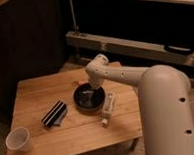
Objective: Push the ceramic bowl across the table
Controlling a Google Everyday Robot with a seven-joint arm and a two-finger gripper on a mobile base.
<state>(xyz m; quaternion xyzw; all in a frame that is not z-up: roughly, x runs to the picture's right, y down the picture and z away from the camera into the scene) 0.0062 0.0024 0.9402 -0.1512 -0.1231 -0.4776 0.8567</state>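
Table [36, 93]: light wood.
Cup [19, 139]: white, near left corner.
Block [54, 113]: black, left of bowl.
Bowl [81, 104]: black, mid-table.
My gripper [90, 95]: down inside bowl; I cannot tell its width.
Tube [108, 104]: white, just right of bowl.

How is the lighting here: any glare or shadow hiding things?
Camera view: dim warm light, near-black background; table lit evenly; ceramic bowl shows only a faint sheen; the gripper, low over the bowl's far side, stands out against its dark interior.
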